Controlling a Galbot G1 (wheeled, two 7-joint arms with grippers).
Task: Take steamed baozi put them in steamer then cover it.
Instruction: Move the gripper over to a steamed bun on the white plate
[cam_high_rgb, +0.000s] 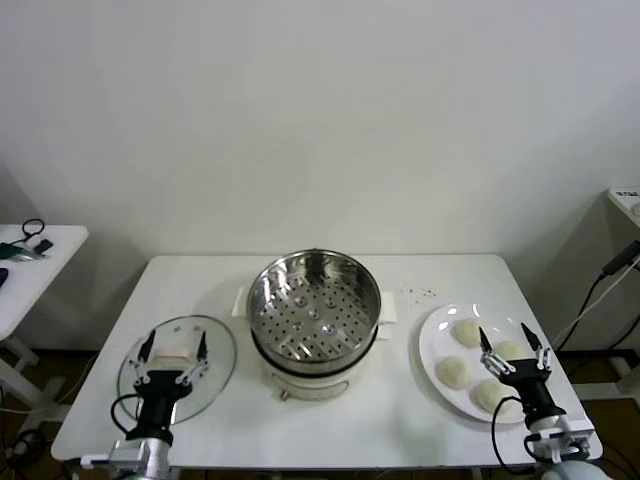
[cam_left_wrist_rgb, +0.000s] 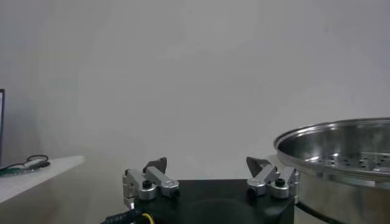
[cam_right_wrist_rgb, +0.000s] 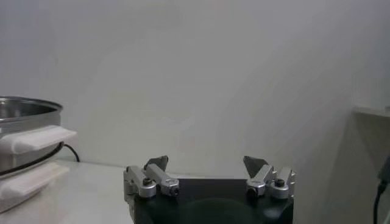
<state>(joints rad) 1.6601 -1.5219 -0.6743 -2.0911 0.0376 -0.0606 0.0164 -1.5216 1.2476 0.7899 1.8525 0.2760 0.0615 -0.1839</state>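
I see my right gripper (cam_high_rgb: 514, 347) with its dark, pointed metal fingers (cam_right_wrist_rgb: 157, 163) spread wide and holding nothing; it hangs over the near edge of the flat white round plate (cam_high_rgb: 432, 340), to the right of the steamer. Between those fingers and to their left lie the four small round cream-white dough buns (cam_high_rgb: 467, 333), smooth and matte, clustered on the plate; in the head view the fingers overlap the two nearer ones, and I cannot tell whether any finger touches them. My left gripper (cam_high_rgb: 173, 347) also stands wide apart and empty, over the round clear glass lid (cam_high_rgb: 215, 372) with its cream block handle (cam_high_rgb: 173, 353), which lies flat to the left of the steamer. The round shiny stainless-steel pot (cam_high_rgb: 314, 306) stands between lid and plate on its white electric base, uncovered, its perforated tray dotted with holes and bare of buns. All of it rests on a smooth white rectangular table (cam_high_rgb: 330, 425), before a plain pale wall.
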